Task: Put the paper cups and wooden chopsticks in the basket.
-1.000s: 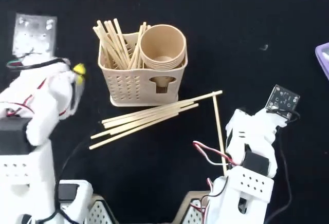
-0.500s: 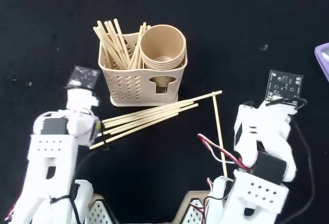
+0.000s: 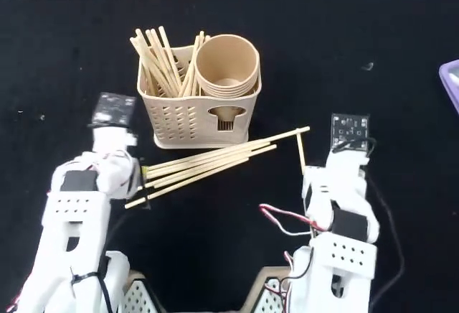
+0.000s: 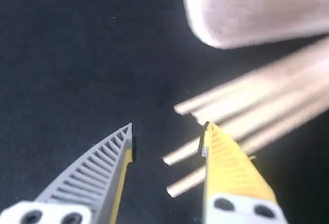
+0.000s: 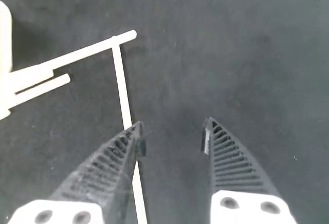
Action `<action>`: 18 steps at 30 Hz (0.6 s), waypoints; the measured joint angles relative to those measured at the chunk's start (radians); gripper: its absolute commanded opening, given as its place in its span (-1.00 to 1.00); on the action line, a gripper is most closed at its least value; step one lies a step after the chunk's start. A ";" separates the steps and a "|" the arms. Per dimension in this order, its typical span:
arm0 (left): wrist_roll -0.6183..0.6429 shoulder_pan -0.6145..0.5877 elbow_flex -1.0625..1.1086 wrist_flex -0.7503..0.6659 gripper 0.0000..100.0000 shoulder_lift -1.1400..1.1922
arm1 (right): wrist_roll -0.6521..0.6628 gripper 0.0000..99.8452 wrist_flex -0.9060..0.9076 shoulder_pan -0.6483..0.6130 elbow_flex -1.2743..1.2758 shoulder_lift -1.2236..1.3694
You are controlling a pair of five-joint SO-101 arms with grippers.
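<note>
A beige basket (image 3: 197, 115) stands at the table's middle back, holding several wooden chopsticks (image 3: 159, 58) in one half and stacked paper cups (image 3: 226, 65) in the other. A bundle of loose chopsticks (image 3: 208, 163) lies slanted in front of it. A single chopstick (image 3: 301, 148) runs from the bundle's far end toward the front, and its near part is hidden under the right arm. My left gripper (image 4: 167, 137) is open low at the bundle's ends (image 4: 247, 113), with one fingertip over them. My right gripper (image 5: 173, 130) is open, and the single chopstick (image 5: 121, 77) passes under one finger.
The basket's corner (image 4: 241, 13) lies just beyond the left gripper. A purple object (image 3: 452, 83) sits at the right table edge. Black cloth lies bare to the right of the single chopstick and behind the basket.
The left arm swung in from the far left and came down at the bundle's ends. The right arm shifted left over the single chopstick. The chopsticks have not moved.
</note>
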 measured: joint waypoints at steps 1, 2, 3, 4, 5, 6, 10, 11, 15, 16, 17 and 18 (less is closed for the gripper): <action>0.018 -0.021 0.014 -0.031 -0.55 0.000 | -0.003 -0.61 -0.008 -0.005 0.005 0.000; 0.034 -0.032 0.029 -0.061 -0.55 0.000 | -0.005 -0.61 -0.014 -0.011 0.009 0.000; 0.044 -0.035 0.043 -0.089 -0.55 0.000 | -0.006 -0.61 -0.017 -0.011 0.015 0.000; 0.051 -0.035 0.054 -0.114 -0.55 0.003 | -0.006 -0.61 -0.017 -0.009 0.017 0.000; 0.055 -0.035 0.057 -0.130 -0.55 0.011 | -0.006 -0.61 -0.020 -0.009 0.017 0.000; 0.060 -0.035 0.058 -0.141 -0.55 0.023 | -0.006 -0.61 -0.023 -0.009 0.021 0.000; 0.080 -0.035 0.020 -0.150 -0.55 0.126 | -0.006 -0.61 -0.043 -0.009 0.057 0.000; 0.083 -0.035 -0.003 -0.150 -0.55 0.166 | -0.006 -0.61 -0.049 -0.009 0.063 0.000; 0.091 -0.035 -0.084 -0.150 -0.55 0.347 | -0.006 -0.61 -0.058 -0.011 0.069 0.000; 0.092 -0.035 -0.104 -0.150 -0.55 0.388 | -0.006 -0.61 -0.061 -0.011 0.069 0.000; 0.095 -0.035 -0.124 -0.150 -0.55 0.427 | -0.006 -0.61 -0.061 -0.011 0.069 0.000; 0.095 -0.035 -0.140 -0.150 -0.55 0.456 | -0.006 -0.61 -0.061 -0.011 0.069 0.000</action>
